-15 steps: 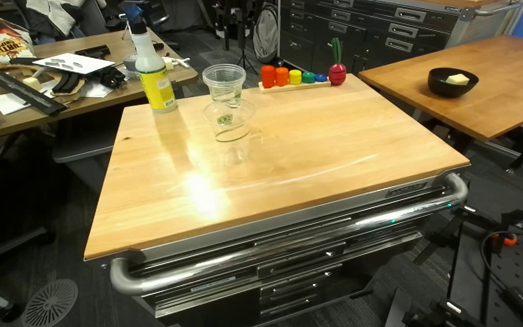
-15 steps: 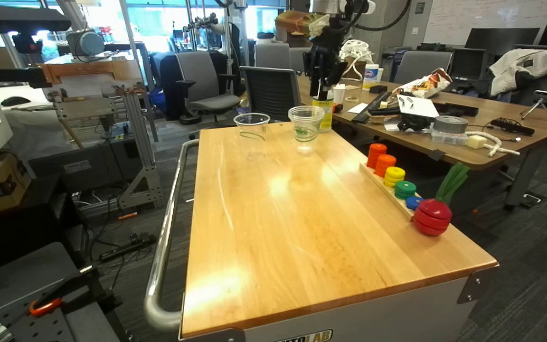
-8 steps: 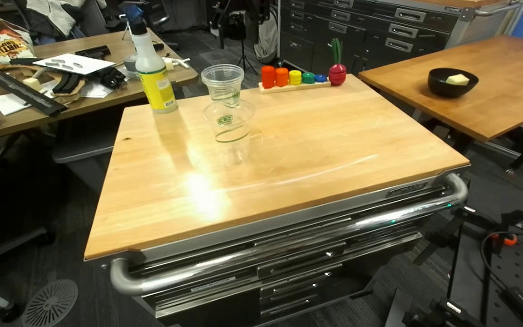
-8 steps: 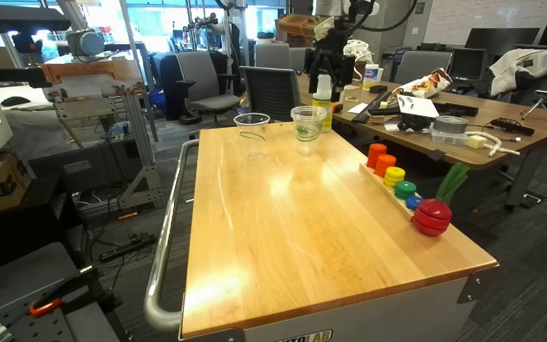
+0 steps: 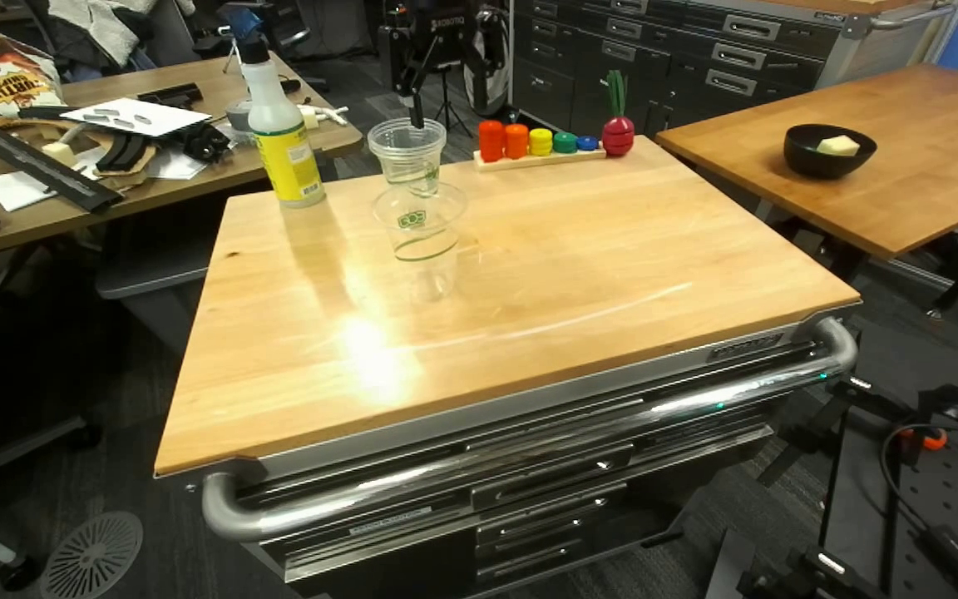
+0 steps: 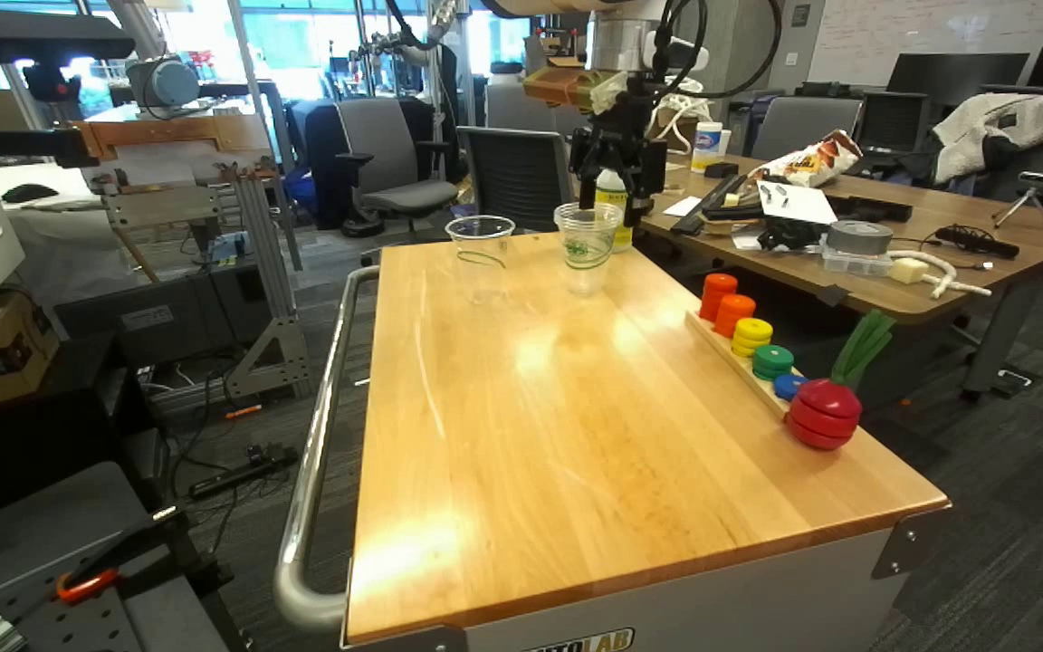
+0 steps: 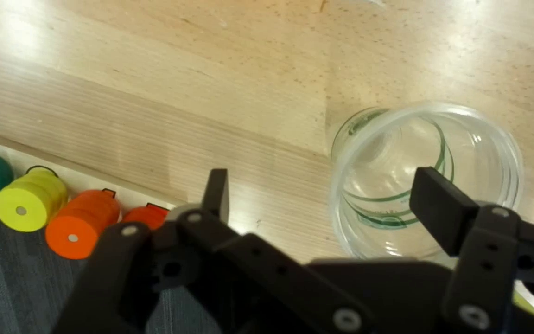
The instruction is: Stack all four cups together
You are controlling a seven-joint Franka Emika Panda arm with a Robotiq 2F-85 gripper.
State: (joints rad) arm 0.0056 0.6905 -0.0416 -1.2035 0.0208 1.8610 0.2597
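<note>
While the end effector (image 7: 325,192) gapes, clear tapered cups (image 6: 587,251) stand upright, banded in green.

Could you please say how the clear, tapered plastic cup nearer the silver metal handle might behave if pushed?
That clear plastic cup is probably light, its see-through wall looking thin. It may tip if pushed high, as its rim is wider than its base.
</note>
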